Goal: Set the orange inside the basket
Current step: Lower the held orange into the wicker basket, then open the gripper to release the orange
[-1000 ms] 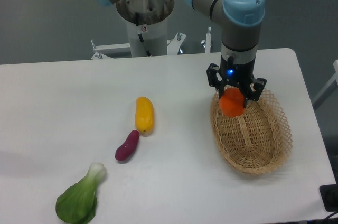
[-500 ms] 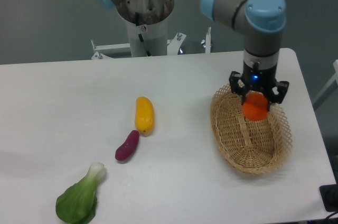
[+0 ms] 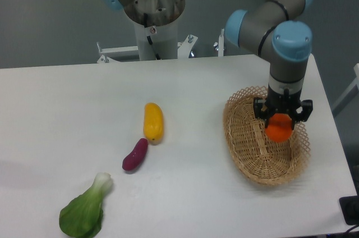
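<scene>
Orange sits gripped between the two dark fingers of the end effector, one finger at each side of the fruit, so only its lower front bulges out below the wrist. It hangs over the right part of the basket, above the woven floor; whether it touches the weave cannot be told from this view.

By size, the white desk comes first, filling most of the view and carrying everything else. The robot arm reaches in from the upper right, its grey links and blue joint caps dropping straight down to the end effector, while a second arm's round grey base stands behind the desk's far edge.

The basket is an oval tan wicker piece with an open lacy rim, lying on the right side of the desk with its long axis running from the far side toward the near side.

A leafy green vegetable with a pale stalk lies near the front left edge of the desk. A long yellow vegetable lies near the desk's middle, well apart from the basket. Just below it, a small purple vegetable lies tilted, its upper tip close to the yellow one's lower end.
</scene>
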Controlling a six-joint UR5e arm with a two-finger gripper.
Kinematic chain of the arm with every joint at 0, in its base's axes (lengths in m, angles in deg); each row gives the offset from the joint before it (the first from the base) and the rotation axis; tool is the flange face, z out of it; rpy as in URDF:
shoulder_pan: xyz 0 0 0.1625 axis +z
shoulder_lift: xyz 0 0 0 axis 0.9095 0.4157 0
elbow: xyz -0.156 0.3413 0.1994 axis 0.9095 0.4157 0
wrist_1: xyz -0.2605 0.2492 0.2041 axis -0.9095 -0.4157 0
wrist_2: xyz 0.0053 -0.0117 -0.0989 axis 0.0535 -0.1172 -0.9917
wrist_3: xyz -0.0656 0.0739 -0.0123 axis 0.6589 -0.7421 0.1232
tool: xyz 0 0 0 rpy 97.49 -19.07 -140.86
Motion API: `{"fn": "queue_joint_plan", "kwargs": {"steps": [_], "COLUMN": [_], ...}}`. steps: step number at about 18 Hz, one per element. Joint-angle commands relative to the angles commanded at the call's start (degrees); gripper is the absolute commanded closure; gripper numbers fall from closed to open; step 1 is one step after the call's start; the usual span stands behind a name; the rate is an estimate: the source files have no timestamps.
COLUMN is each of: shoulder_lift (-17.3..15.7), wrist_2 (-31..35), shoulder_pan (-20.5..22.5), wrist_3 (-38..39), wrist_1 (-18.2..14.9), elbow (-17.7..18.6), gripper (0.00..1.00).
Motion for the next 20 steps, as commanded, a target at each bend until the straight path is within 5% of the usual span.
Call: {"fn": "queue_joint_plan", "kwargs": {"steps": [12, 17, 20], "shoulder_lift": [1.6, 1.5, 0.8], "wrist_2": [0.4, 0.4, 0.3], "shoulder_pan": [-0.4, -0.4, -0.4], "wrist_3": [-0.6, -0.5, -0.6], "wrist_1": [0.3, 0.4, 0.2], "elbow": [1.1, 1.0, 0.5], "gripper": [0.35, 0.21, 0.0]}}
